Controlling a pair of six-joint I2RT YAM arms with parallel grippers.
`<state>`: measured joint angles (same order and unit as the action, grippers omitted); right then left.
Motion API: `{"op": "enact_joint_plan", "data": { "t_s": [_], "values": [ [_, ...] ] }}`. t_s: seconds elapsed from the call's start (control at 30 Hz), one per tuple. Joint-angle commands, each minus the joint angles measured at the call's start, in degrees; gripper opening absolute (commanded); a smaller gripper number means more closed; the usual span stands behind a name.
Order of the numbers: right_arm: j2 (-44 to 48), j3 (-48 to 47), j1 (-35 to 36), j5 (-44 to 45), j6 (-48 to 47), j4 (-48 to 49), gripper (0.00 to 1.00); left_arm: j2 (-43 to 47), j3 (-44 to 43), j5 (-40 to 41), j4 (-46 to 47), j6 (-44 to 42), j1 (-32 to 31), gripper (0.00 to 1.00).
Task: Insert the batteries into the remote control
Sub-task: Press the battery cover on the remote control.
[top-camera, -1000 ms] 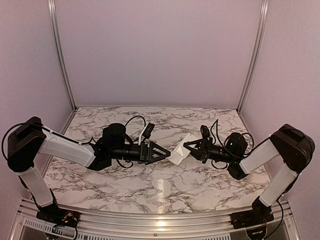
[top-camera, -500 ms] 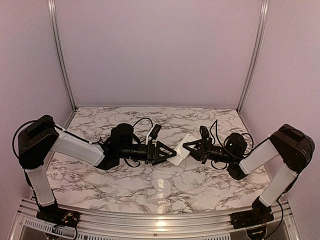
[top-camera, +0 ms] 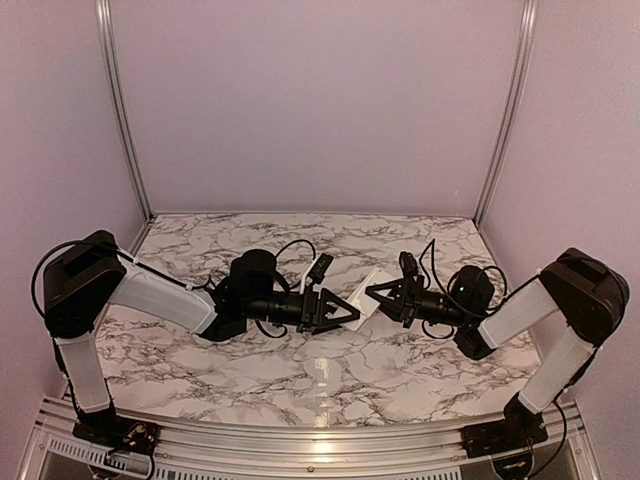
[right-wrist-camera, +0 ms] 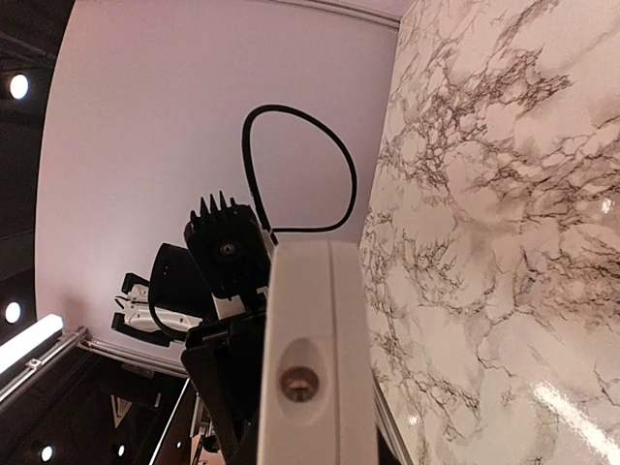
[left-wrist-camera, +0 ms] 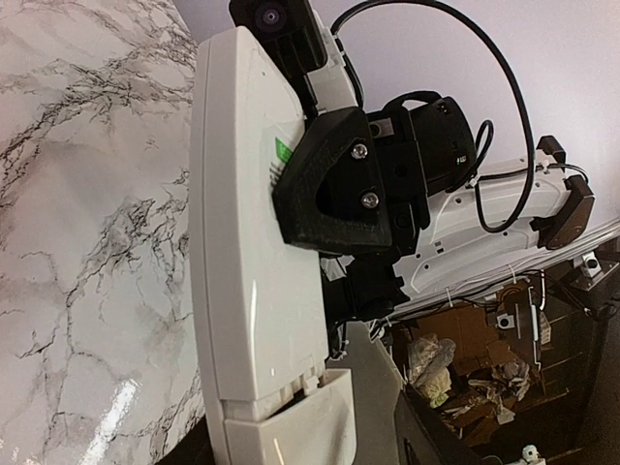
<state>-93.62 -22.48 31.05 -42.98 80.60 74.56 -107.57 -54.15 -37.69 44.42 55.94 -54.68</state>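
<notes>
My right gripper (top-camera: 382, 293) is shut on the white remote control (top-camera: 368, 297) and holds it tilted above the table. In the left wrist view its black finger (left-wrist-camera: 329, 184) clamps the remote's plain back (left-wrist-camera: 252, 242). A small white cover piece (left-wrist-camera: 291, 426) sits partly slid onto the remote's near end, slightly askew. My left gripper (top-camera: 345, 314) is at that end, with its jaws on either side of the cover. I cannot see whether they pinch it. The right wrist view shows the remote end-on (right-wrist-camera: 320, 320). The batteries are hidden.
The marble table (top-camera: 300, 370) lies below both grippers. Purple walls with aluminium posts (top-camera: 125, 110) close the back and sides. A metal rail (top-camera: 300, 440) runs along the near edge. Black cables (top-camera: 290, 245) loop off both wrists.
My left arm has moved right, bringing its gripper up against the remote's near end. The right arm and the remote have stayed still.
</notes>
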Motion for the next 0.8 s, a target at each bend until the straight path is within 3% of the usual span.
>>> {"op": "enact_joint_plan", "data": {
  "t_s": [0.0,0.3,0.77],
  "values": [
    [0.1,-1.9,0.7,0.5,0.3,7.7,0.00,-1.3,-2.4,-0.6,-2.2,-1.5,-0.3,0.53],
    [0.0,-1.9,0.7,0.7,0.4,7.7,0.00,-2.2,-2.9,-0.5,-4.9,-3.1,-0.7,0.48],
    [0.1,-1.8,0.7,1.0,1.3,8.0,0.00,-2.1,-3.6,2.1,-10.5,-6.7,-0.7,0.30]
  ]
}}
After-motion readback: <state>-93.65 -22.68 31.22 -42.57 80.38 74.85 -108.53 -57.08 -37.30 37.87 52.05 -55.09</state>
